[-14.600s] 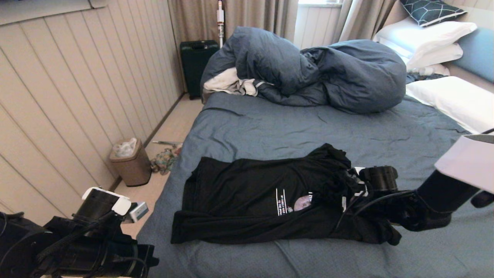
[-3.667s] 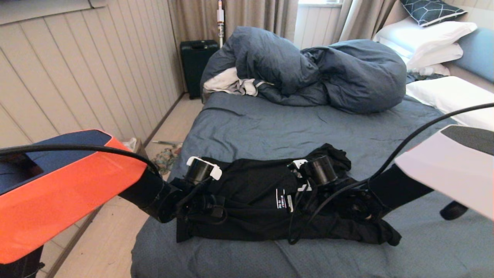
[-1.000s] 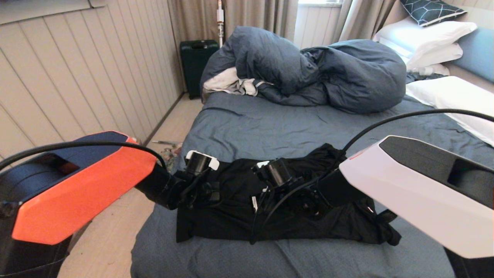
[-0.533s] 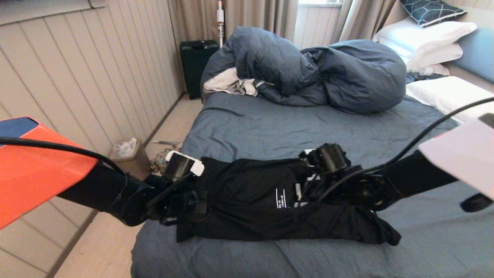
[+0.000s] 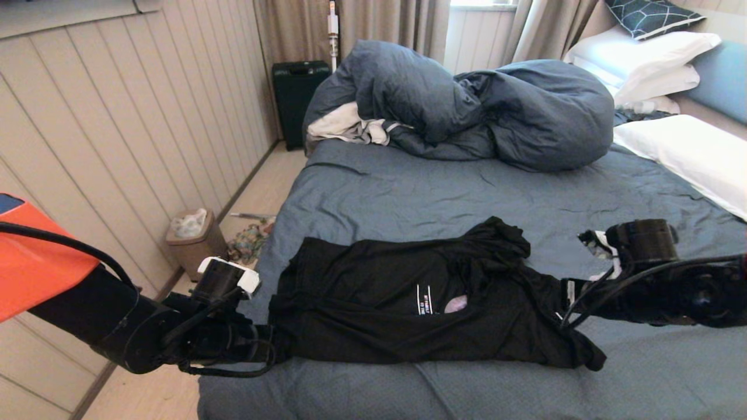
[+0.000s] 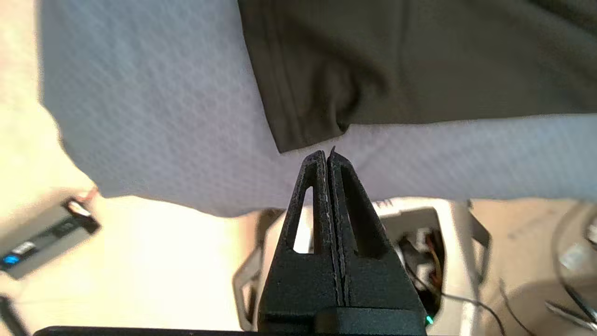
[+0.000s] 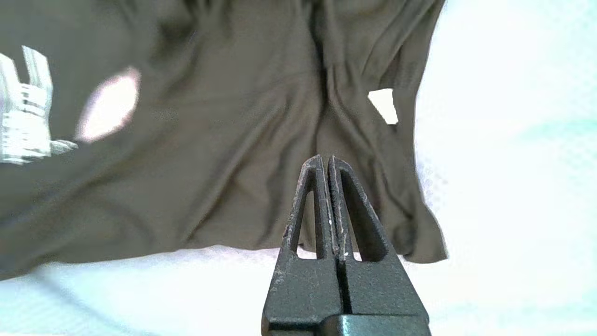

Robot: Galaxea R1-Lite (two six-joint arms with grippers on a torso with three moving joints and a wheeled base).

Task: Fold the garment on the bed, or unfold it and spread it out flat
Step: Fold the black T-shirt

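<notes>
Large bed (image 5: 408,192) with slate-blue sheet filling centre and right of the head view, bare sheet across the middle. Bulky slate-blue duvet (image 5: 467,105) heaped at upper centre, likely shoved back to free working room; white-grey cloth (image 5: 344,125) tucked at its left foot. White pillows (image 5: 648,55) stacked upper right against a blue headboard (image 5: 721,76), patterned dark cushion (image 5: 648,14) on top. Black T-shirt (image 5: 420,303) lying lower centre, near the front edge, long axis left to right, partly folded over itself and rumpled, bunched peak at upper right; neither neatly folded nor spread flat, by the look of it. Left gripper (image 6: 326,161) lower left in the head view, just off the shirt's left corner at the bed's edge, fingers pressed together, holding nothing. Right gripper (image 7: 326,163) at right, beside the shirt's right end, fingers likewise closed and empty; placement at the two ends suggests readiness for a two-ended pull or fold. Dark suitcase (image 5: 297,99) against the far wall, small bin (image 5: 195,245) with liner on the floor at left. Print on shirt: two short white bars, lettering too small to read, pale round patch (image 5: 456,303) beside it. Small white neck tag (image 7: 383,105) seen in the right wrist view, blank.
</notes>
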